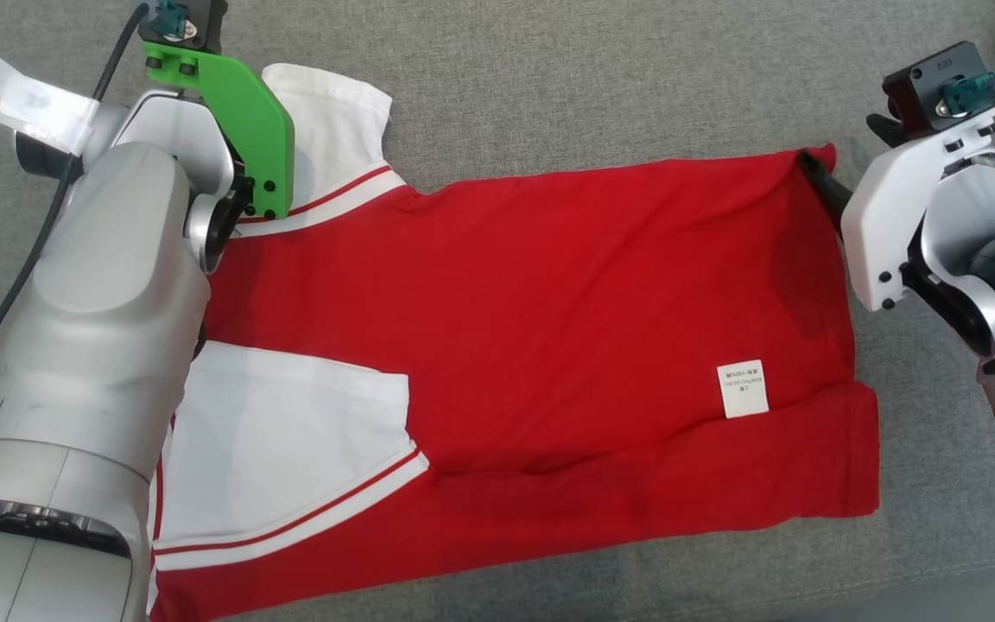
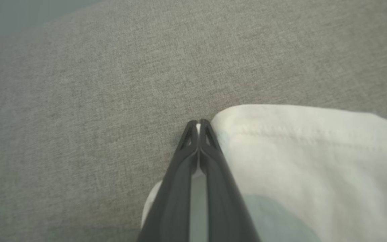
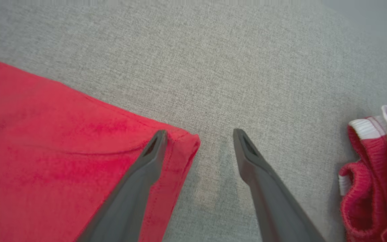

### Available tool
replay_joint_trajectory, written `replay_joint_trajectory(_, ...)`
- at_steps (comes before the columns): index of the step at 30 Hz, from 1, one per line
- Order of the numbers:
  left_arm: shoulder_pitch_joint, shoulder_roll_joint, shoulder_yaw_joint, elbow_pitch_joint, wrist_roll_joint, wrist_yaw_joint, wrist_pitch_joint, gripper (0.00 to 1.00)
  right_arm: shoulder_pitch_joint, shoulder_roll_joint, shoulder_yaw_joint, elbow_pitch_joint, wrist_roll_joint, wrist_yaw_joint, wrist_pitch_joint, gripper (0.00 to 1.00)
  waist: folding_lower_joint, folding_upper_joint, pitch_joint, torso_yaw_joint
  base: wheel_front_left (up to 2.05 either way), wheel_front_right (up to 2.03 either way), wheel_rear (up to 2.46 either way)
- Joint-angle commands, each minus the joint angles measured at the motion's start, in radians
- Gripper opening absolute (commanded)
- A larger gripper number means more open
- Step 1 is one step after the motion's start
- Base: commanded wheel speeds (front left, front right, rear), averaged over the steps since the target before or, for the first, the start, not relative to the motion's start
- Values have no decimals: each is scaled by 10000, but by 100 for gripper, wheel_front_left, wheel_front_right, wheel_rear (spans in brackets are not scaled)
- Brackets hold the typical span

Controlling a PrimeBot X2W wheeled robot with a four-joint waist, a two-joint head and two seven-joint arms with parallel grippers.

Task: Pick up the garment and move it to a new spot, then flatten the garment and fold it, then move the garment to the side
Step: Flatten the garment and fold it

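1. The garment [image 1: 549,285], a red tee with white sleeves, lay spread flat on the grey cloth surface [image 1: 601,78], with its hem toward the robot's right and its sleeves toward the left.
2. The left gripper [image 2: 198,125] was pinched shut on the edge of the far white sleeve [image 1: 333,121]. A sliver of white cloth showed between the tips, and the rest of the sleeve lay just beside them.
3. The right gripper [image 3: 200,134] was spread wide and held nothing.
4. It sat at the garment's far hem corner, one finger [image 3: 139,174] over the red corner and the other finger [image 3: 264,188] over bare grey surface. Contact with the cloth couldn't be told.
5. A white label [image 1: 744,389] sat on the red body near the hem.
6. A crumpled red-and-white bundle [image 3: 378,174] lay off to the right, apart from the garment.
7. The left forearm [image 1: 91,328] covered the collar end.
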Motion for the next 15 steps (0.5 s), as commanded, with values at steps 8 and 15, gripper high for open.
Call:
replay_joint_trajectory(8, 108, -135, -169, 540, -189, -142, -24, 0, -133, -103, -9, 252, 162, -17, 640, 100, 0, -1, 179, 149, 0, 0, 0)
replay_joint_trajectory(15, -32, -113, -234, 746, -242, -196, -120, 0, 216, -69, -193, 284, 268, -17, 506, 85, 0, -1, 286, 177, 0, 0, 0)
